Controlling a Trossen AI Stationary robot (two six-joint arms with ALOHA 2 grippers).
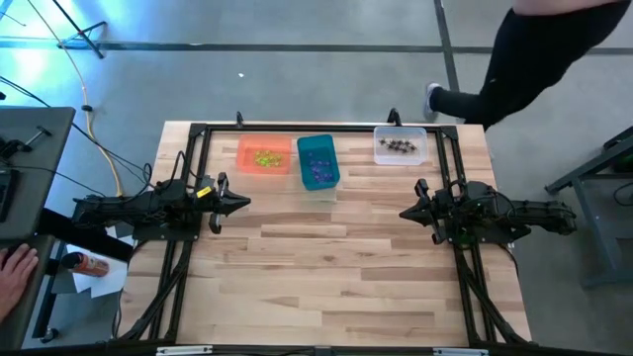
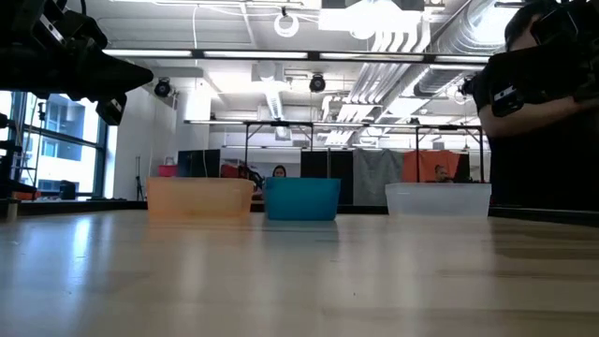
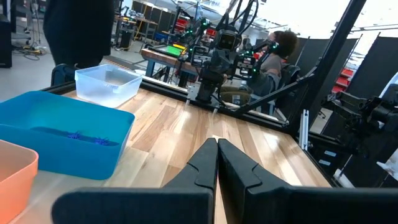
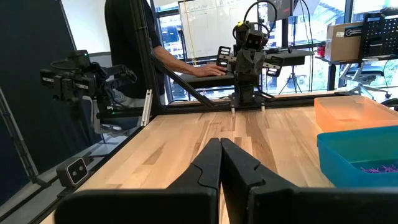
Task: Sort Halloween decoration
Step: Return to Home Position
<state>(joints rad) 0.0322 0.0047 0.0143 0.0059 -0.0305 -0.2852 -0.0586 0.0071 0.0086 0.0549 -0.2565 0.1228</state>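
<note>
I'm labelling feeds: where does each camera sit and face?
High: overhead, down onto wooden table; both arms show.
Low: tabletop level, facing orange plastic bin, teal plastic bin, clear plastic bin; arms above.
Left wrist: behind shut left gripper, facing right arm.
Right wrist: behind shut right gripper, facing left arm.
Both wrists see teal bin.

place: robotics lab | ceiling ducts (image 2: pixel 440 37) | whiteboard (image 4: pixel 200 28) | concrete floor (image 1: pixel 297 84)

Table (image 1: pixel 326 272) middle open; orange bin (image 1: pixel 263 156), perhaps touching teal bin (image 1: pixel 317 162), and clear bin (image 1: pixel 401 146) line its far edge.
</note>
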